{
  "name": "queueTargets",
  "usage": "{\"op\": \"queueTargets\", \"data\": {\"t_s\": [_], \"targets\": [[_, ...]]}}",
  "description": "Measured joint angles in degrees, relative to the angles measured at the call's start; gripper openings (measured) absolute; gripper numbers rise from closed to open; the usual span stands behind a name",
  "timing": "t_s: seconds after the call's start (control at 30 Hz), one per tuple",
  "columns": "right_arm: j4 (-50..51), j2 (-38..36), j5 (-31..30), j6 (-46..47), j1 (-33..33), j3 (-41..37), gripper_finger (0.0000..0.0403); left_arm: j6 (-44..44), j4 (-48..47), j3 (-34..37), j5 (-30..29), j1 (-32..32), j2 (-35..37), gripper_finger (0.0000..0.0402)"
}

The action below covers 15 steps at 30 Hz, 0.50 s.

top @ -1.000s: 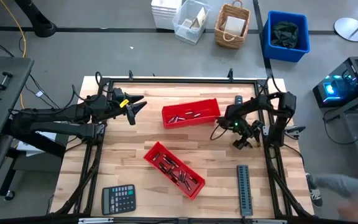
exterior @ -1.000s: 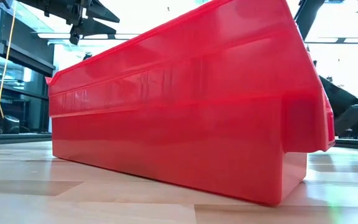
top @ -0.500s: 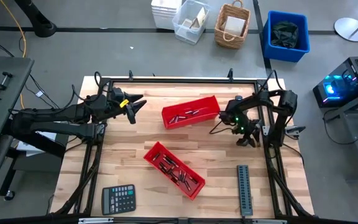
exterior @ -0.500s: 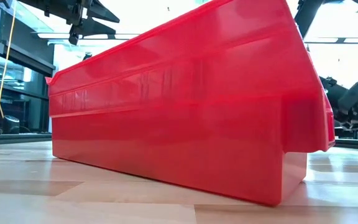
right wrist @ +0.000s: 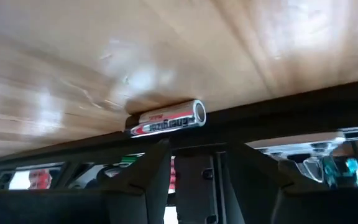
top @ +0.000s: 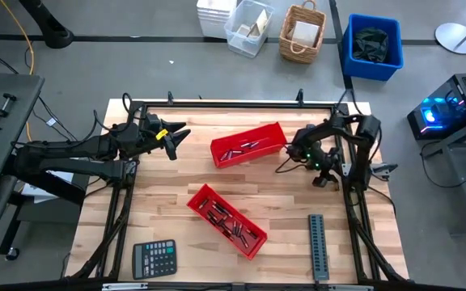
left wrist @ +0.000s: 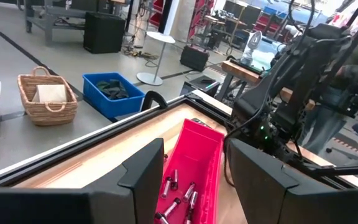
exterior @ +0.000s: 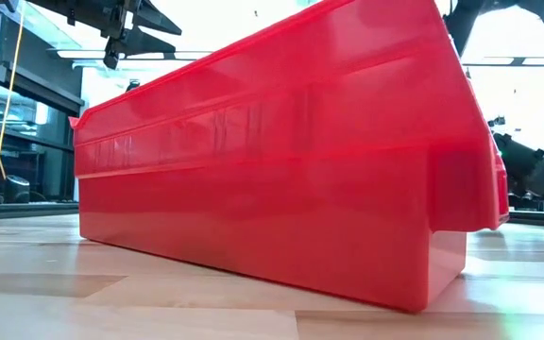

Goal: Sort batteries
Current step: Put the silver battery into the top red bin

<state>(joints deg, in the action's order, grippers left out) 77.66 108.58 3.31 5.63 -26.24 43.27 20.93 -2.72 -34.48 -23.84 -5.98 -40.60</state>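
Observation:
Two red trays hold several batteries each: the far tray (top: 247, 145) in the middle of the table and the near tray (top: 226, 220), which fills the low view (exterior: 281, 161). One silver battery (right wrist: 166, 120) lies on the wood against the table's black frame rail, just ahead of my right gripper (right wrist: 194, 171). That gripper is open and empty near the right rail (top: 322, 176). My left gripper (top: 176, 136) is open and empty, held above the table left of the far tray; its wrist view shows that tray's batteries (left wrist: 180, 190).
A calculator (top: 154, 259) lies at the near left and a long grey ridged strip (top: 318, 245) at the near right. The black frame rail (top: 348, 174) runs along the right edge. Bins and a basket (top: 302, 34) stand on the floor beyond the far edge.
My right gripper has gone toward the table's right edge and a little toward the far edge, staying low over the wood near the rail.

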Motion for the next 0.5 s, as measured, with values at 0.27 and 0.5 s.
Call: {"op": "queueTargets", "data": {"t_s": [0.27, 0.5], "targets": [[1.14, 7.46, 0.15, -0.22, 0.0, 0.02, 0.0149, 1.45, 0.02, 0.0, 0.01, 0.0, 0.0, 0.0172], [-0.03, 7.82, 3.21, -1.4, 2.44, -0.04, 0.0149, 2.57, 0.01, -0.02, 0.05, 0.04, 0.0, 0.0172]]}}
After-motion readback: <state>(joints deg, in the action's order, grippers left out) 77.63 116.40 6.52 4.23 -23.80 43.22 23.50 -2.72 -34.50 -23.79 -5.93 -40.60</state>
